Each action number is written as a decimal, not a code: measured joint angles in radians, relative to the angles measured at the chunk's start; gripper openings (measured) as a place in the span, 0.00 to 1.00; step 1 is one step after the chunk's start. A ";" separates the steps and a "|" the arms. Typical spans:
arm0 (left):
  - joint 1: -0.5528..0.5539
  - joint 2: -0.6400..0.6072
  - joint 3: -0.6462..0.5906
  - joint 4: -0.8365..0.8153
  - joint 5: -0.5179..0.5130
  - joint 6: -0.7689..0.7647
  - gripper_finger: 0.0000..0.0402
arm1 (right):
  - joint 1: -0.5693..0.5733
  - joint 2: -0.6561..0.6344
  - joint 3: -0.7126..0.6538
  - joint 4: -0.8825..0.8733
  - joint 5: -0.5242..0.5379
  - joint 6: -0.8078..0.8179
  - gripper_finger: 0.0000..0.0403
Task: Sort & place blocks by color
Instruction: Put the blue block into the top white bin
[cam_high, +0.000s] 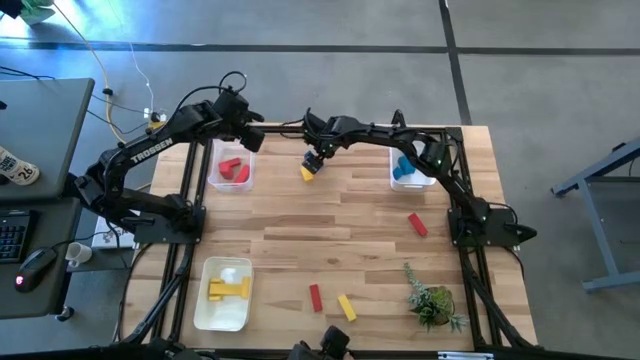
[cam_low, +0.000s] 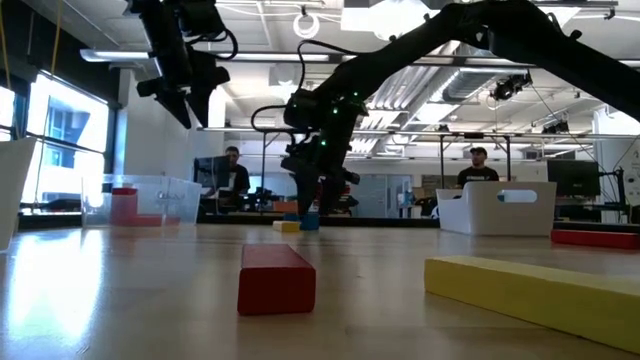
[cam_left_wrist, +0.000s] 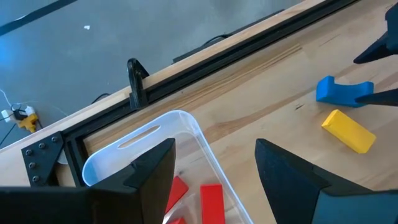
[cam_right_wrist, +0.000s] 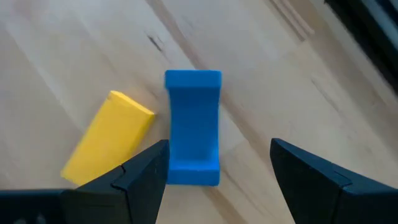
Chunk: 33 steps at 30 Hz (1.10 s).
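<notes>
- The right gripper (cam_right_wrist: 217, 171) had its fingers (cam_right_wrist: 140, 174) spread wide and gripped nothing; a blue block (cam_right_wrist: 193, 127) lay on the table between and just ahead of them.
- A yellow block (cam_right_wrist: 109, 137) lay just beside that blue block, tilted to it.
- In the high view the right gripper (cam_high: 314, 160) hung over this pair near the table's far middle.
- The left gripper (cam_left_wrist: 214, 168) also stood open and empty, above the far-left clear bin (cam_left_wrist: 143, 134) holding red blocks (cam_left_wrist: 211, 199).
- Blue pieces lay in the far-right bin (cam_high: 412, 181), yellow ones in the near-left tray (cam_high: 208, 310).
- Loose on the table (cam_high: 300, 230): a red block (cam_high: 417, 224) toward the right, a red bar (cam_high: 316, 297) and a yellow bar (cam_high: 346, 307) near the front edge.
</notes>
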 joint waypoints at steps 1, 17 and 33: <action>0.000 0.000 0.000 0.000 0.000 0.000 0.52 | 0.002 0.002 0.000 0.000 0.015 -0.014 0.66; 0.000 0.000 0.000 0.000 0.000 0.000 0.52 | 0.010 0.003 0.000 -0.047 -0.005 -0.131 0.65; 0.000 0.000 0.000 0.000 0.001 0.000 0.52 | -0.006 0.001 0.001 -0.052 -0.038 -0.126 0.22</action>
